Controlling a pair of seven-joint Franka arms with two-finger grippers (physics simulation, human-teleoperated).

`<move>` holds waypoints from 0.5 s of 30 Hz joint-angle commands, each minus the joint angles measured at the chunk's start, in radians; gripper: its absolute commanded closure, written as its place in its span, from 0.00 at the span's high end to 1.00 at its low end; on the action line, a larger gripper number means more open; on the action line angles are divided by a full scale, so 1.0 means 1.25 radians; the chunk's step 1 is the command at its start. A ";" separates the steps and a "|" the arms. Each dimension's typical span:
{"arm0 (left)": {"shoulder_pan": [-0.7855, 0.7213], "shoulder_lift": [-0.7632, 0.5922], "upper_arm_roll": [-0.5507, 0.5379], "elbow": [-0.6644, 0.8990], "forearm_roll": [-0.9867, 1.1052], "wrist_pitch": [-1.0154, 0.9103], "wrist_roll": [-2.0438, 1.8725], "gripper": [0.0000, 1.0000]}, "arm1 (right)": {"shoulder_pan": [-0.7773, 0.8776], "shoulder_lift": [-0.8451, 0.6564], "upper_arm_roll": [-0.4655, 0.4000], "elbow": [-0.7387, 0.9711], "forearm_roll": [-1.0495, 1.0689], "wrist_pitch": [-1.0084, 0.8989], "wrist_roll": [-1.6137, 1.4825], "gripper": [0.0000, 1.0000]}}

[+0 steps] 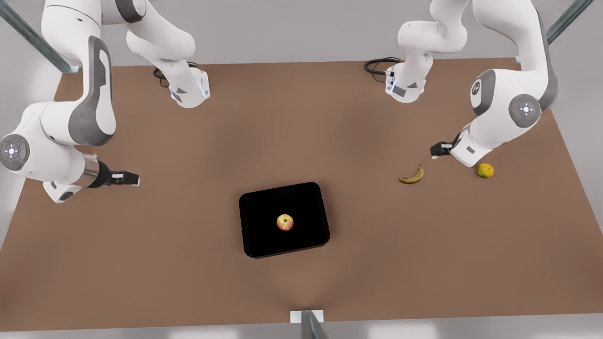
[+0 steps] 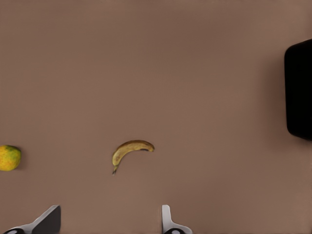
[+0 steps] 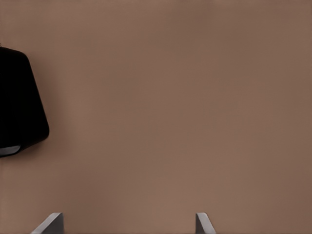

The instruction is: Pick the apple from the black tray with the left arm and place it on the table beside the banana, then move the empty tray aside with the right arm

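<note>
Now | apple (image 1: pixel 284 222) mid-tray (image 1: pixel 264 197), untouched | left pincer (image 1: pixel 439 149), right pincer (image 1: pixel 123 179) both released | descend centred over apple.

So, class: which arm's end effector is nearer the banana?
Left. The left end effector hangs open just beside the banana, between it and the citrus fruit. The right end effector, also open, waits far across the table, beyond the black tray.

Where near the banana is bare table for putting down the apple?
Bare table lies between the banana and the black tray, where the apple sits. Tighter: between the banana and the citrus fruit, under the open left gripper. The open right gripper waits far off.
</note>
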 commanded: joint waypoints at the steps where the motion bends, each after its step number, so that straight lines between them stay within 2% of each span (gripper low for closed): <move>1: -0.109 0.002 0.000 0.002 0.001 0.116 -0.115 1.00 | 0.000 0.001 0.000 0.000 0.003 0.106 0.006 1.00; 3: -0.130 0.032 -0.005 0.038 0.001 0.116 -0.117 1.00 | 0.000 0.001 0.000 0.000 0.003 0.108 0.004 1.00; 4: -0.143 0.079 -0.023 0.101 -0.001 0.115 -0.158 1.00 | 0.000 0.001 0.000 0.000 0.003 0.108 0.000 1.00; 7: -0.330 0.273 -0.028 0.341 0.002 0.114 -0.502 1.00 | 0.000 0.002 0.000 0.000 0.003 0.112 -0.001 1.00; 10: -0.441 0.408 -0.049 0.484 0.005 0.125 -0.549 1.00 | 0.000 0.002 0.000 0.000 0.003 0.113 0.000 1.00; 14: -0.468 0.473 -0.091 0.517 0.014 0.165 -0.356 1.00 | 0.000 0.002 0.000 0.000 0.003 0.113 0.000 1.00; 15: -0.476 0.490 -0.091 0.511 0.020 0.232 -0.319 1.00 | 0.000 0.002 0.000 0.000 0.003 0.114 -0.001 1.00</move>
